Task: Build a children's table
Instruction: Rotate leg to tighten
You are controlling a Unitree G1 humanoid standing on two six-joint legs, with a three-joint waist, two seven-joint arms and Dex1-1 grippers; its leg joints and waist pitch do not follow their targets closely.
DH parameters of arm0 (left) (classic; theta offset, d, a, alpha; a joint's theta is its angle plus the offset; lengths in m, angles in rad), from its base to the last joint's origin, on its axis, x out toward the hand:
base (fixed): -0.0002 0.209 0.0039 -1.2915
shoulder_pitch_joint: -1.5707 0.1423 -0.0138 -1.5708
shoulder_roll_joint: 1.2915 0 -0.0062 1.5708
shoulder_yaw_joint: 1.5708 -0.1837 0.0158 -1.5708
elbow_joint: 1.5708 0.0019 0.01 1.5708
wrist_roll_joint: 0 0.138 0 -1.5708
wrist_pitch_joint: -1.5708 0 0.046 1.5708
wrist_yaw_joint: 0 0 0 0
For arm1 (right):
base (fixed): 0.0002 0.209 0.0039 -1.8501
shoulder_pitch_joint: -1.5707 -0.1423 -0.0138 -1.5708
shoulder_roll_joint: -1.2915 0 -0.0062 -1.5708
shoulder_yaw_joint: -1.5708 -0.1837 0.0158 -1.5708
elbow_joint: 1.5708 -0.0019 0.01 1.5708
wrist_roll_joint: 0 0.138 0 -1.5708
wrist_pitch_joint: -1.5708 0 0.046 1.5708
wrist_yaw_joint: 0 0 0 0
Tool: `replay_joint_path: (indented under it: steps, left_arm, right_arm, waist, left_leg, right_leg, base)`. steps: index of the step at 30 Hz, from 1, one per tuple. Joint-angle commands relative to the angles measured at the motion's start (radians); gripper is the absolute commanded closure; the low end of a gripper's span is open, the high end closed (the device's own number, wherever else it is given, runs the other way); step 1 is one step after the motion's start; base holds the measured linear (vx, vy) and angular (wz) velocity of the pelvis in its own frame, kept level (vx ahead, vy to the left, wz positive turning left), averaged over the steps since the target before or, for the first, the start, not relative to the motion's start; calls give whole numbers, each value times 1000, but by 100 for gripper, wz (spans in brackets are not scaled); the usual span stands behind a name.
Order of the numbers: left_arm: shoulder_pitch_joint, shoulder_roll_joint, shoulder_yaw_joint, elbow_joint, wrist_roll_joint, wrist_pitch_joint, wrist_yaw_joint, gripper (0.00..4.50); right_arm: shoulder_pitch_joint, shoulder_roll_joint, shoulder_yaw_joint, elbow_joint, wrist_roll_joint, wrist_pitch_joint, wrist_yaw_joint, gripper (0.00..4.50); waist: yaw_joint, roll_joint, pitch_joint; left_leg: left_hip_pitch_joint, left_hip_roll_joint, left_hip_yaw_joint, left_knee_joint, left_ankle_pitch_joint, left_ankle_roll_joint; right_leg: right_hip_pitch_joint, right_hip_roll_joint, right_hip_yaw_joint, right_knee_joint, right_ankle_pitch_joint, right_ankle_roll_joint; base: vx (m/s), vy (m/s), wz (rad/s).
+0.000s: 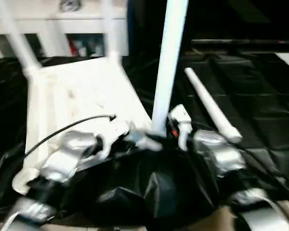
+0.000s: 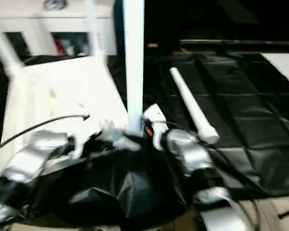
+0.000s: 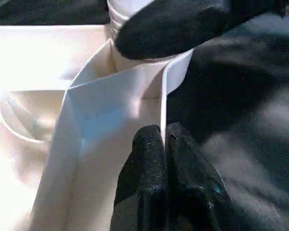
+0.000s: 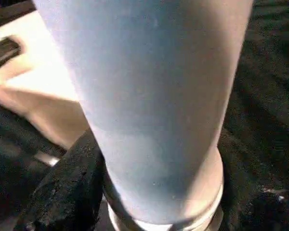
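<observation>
The children's table lies upside down: its white tabletop [image 1: 82, 96] rests on a black mat. Two white legs [image 1: 17, 41] [image 1: 107, 29] rise from its far corners. A third leg [image 1: 169, 57] stands upright at the near right corner, its threaded base [image 3: 130, 19] at the corner socket. My right gripper [image 4: 164, 202] is at that base with a black finger [image 4: 62, 192] on either side, closed against the leg. My left gripper [image 3: 163, 137] is shut on the tabletop's thin rim wall [image 3: 163, 96] just beside that corner. A fourth leg [image 1: 209, 103] lies loose on the mat to the right.
Black padded mat [image 1: 260, 96] covers the floor to the right and beyond. Crumpled black plastic [image 1: 149, 192] bunches up between my forearms. A black cable [image 1: 62, 130] arcs over the tabletop near my left arm. A white cabinet [image 1: 62, 24] stands behind.
</observation>
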Motion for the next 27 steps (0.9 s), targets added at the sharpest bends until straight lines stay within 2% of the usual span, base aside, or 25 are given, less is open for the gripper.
replay_joint_path:
  steps: [1,3,4,5,6,7,8,12,13,16,20,27]
  left_arm:
    - [-59,-68,30,30,29,69,151,450]
    - [-75,-98,34,42,28,87,184,450]
    - [-82,-118,28,44,26,85,190,450]
    - [-87,-139,16,45,28,78,192,450]
    - [-87,-139,16,45,28,78,192,450]
    - [-88,-143,10,45,29,74,190,450]
    - [-88,-145,8,46,31,68,191,450]
    - [-82,-143,6,40,33,54,192,450]
    - [-74,-130,2,35,32,22,173,450]
    - [-59,-100,-8,22,28,-42,117,450]
    - [-30,-48,-17,-13,7,-71,23,450]
    - [30,62,-35,-77,-42,-131,-161,450]
  right_arm:
    - [-33,90,6,95,7,28,-109,173]
    - [-57,120,2,131,-1,17,-157,173]
    - [-71,139,13,152,-14,-4,-167,173]
    - [-87,161,26,180,-31,-30,-174,173]
    - [-87,161,26,180,-31,-30,-174,138]
    - [-92,167,30,190,-35,-39,-173,117]
    - [-96,171,27,199,-33,-40,-171,103]
    - [-105,172,22,217,-34,-50,-153,67]
    - [-107,157,38,224,-57,-79,-153,54]
    - [-103,130,47,209,-62,-98,-106,54]
    - [-73,73,68,140,-54,-106,15,54]
    - [-13,-53,89,42,-53,-138,181,54]
  waist:
    - [-6,4,-56]
    - [-6,4,-58]
    - [-9,3,-59]
    - [-9,3,-63]
    - [-9,3,-63]
    - [-11,3,-66]
    - [-13,4,-66]
    - [-14,4,-64]
    - [-15,4,-61]
    - [-16,4,-61]
    - [-17,4,-64]
    - [-6,9,-67]
  left_leg:
    - [8,10,-6,-71,-320,-15]
    - [11,9,-7,-69,-310,-16]
    - [3,8,-7,-69,-295,-11]
    - [2,10,-6,-68,-280,-5]
    - [2,10,-6,-68,-280,-5]
    - [0,10,-5,-67,-253,4]
    - [-1,10,-4,-66,-247,12]
    - [0,11,-3,-67,-256,20]
    - [1,11,-3,-69,-279,17]
    - [0,12,-7,-72,-301,14]
    - [-1,14,-5,-70,-278,22]
    - [-1,20,0,-66,-233,44]
  right_leg:
    - [39,-69,41,-99,-435,-136]
    - [39,-69,39,-100,-432,-138]
    - [43,-69,39,-98,-409,-142]
    - [44,-70,40,-95,-370,-148]
    - [44,-70,40,-95,-370,-148]
    - [47,-66,40,-87,-295,-169]
    - [48,-66,41,-84,-264,-183]
    - [48,-66,40,-85,-266,-191]
    - [46,-67,40,-90,-307,-184]
    - [47,-69,40,-92,-342,-170]
    - [49,-67,42,-85,-279,-188]
    - [46,-66,43,-74,-175,-227]
  base:
    - [0,0,0]
    - [0,0,0]
    - [0,0,0]
    - [0,0,0]
    - [0,0,0]
    - [0,0,0]
    - [0,0,0]
    - [0,0,0]
    - [0,0,0]
    - [0,0,0]
    - [0,0,0]
    - [0,0,0]
